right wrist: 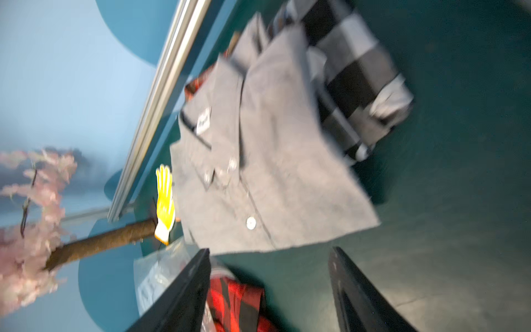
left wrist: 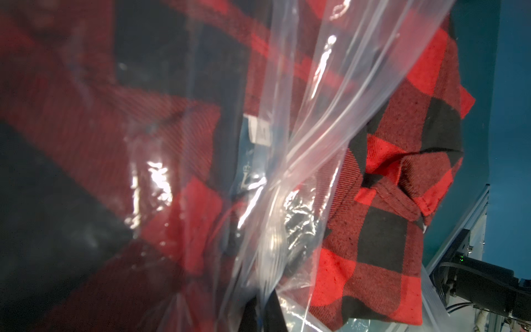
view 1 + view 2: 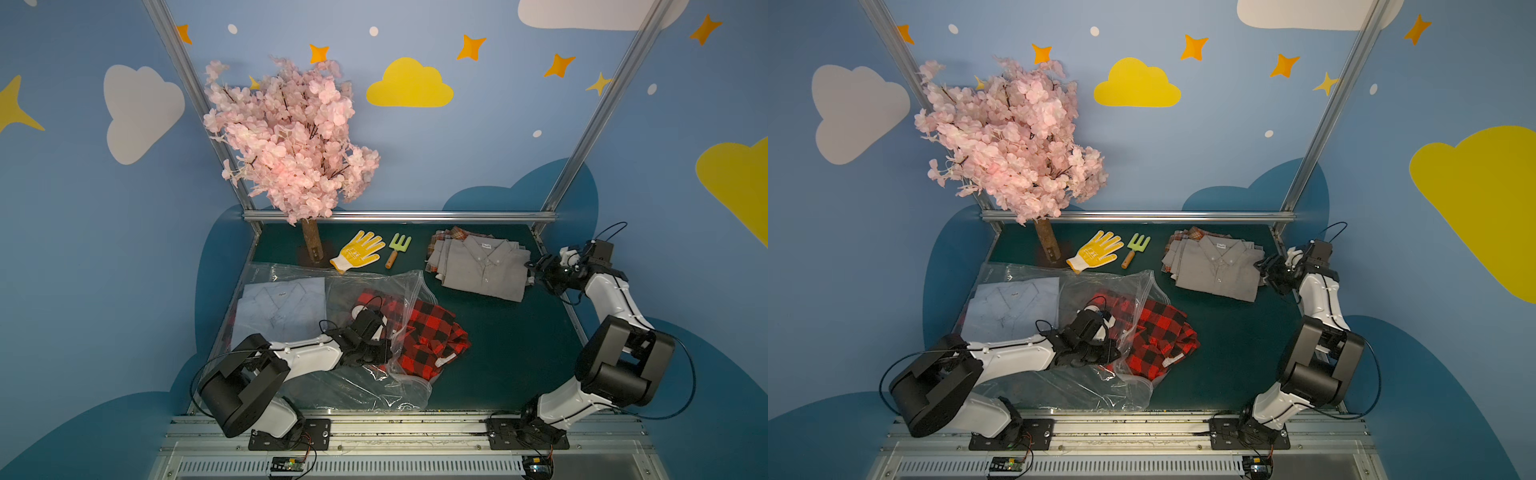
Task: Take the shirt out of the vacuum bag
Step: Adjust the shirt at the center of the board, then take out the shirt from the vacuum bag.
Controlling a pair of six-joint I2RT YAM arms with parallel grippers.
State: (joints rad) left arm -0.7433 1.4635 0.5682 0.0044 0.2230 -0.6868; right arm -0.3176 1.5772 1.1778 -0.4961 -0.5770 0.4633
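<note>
Fingers [image 2: 271, 316] of the left gripper [image 3: 380, 355] are clenched, seemingly on a fold of the vacuum bag [image 3: 374, 390] near the mouth. Its red plaid shirt [image 3: 432, 332] lies partly out of the bag's mouth. Farther off, the right gripper [image 3: 536, 266] stands released and empty beside the gray shirt stack [image 3: 482, 266]. It should cross over, pinch cloth only, and pull away from the anchored plastic.

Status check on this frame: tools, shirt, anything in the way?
Left tool shut on vacuum bag. Right tool open, empty. Plaid shirt half out. Bag mouth draped across it.
</note>
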